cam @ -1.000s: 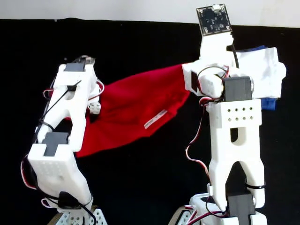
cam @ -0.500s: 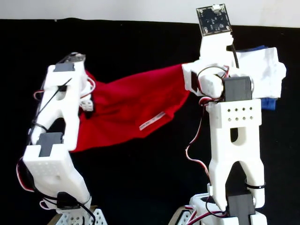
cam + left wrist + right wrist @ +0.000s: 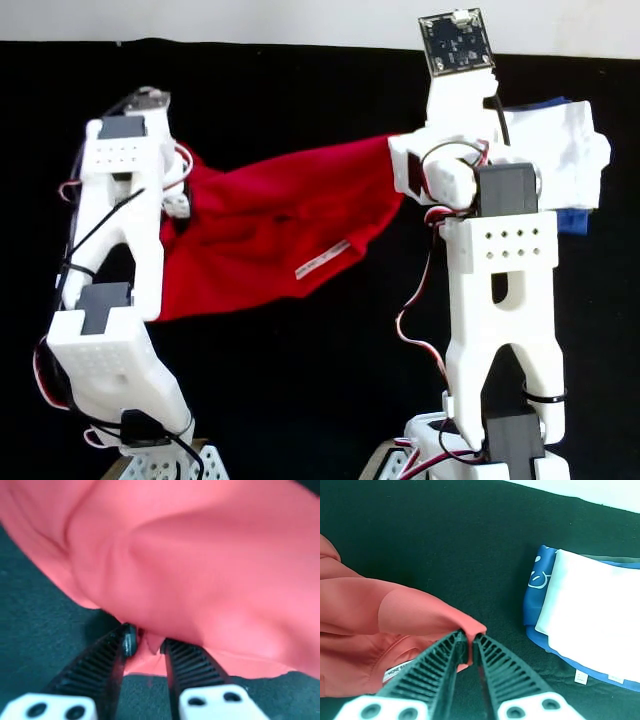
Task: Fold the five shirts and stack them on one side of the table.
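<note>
The red shirt (image 3: 280,225) is spread slack between the two arms over the black worktop (image 3: 300,390). One edge is being straddled by the left pincer (image 3: 145,647), its jaws part open around a fold of cloth. The opposite corner is being pinched tight by the right pincer (image 3: 470,639). Near the right arm, a folded white shirt (image 3: 595,615) is being supported by a folded blue shirt (image 3: 532,605) beneath it.

The right gripper (image 3: 469,639) has its black ribbed fingers pinched tight on a corner of the red shirt (image 3: 380,625), whose white label (image 3: 397,671) shows just beside them. Across the black table (image 3: 445,535), well apart, a folded white shirt (image 3: 600,615) lies on a blue shirt (image 3: 536,587).
</note>
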{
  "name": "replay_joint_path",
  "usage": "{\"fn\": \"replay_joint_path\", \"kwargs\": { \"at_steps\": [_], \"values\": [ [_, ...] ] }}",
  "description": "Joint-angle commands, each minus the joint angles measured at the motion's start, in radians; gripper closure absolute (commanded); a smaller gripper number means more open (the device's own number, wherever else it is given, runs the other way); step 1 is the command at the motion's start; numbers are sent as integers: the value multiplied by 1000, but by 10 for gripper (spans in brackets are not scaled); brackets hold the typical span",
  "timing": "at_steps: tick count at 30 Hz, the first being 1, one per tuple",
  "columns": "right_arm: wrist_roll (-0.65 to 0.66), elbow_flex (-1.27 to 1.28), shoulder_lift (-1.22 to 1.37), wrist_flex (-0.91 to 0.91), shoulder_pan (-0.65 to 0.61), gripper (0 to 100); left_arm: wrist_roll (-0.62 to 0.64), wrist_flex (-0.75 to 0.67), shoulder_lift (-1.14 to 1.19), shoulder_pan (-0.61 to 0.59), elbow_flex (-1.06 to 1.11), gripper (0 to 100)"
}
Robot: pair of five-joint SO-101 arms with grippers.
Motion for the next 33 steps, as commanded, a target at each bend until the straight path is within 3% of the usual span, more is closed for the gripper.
{"fn": "replay_joint_path", "kwargs": {
  "at_steps": [1,7,14,17,22,26,33],
  "values": [
    [11,-2,-4,2,12,993,-12,18,-30,-8,-71,896],
    [11,-2,-4,2,12,993,-12,15,67,-4,-79,859],
    [8,-2,-4,18,12,993,2,18,194,-8,-185,998],
    [6,-2,-12,38,12,993,55,28,193,-5,-240,993],
    [5,-12,-44,47,15,993,63,203,189,-5,-414,992],
    [9,-22,-104,1,25,993,64,362,108,-21,-611,992],
    [11,-117,-87,-182,133,993,58,367,-200,-59,-707,992]
  ]
}}
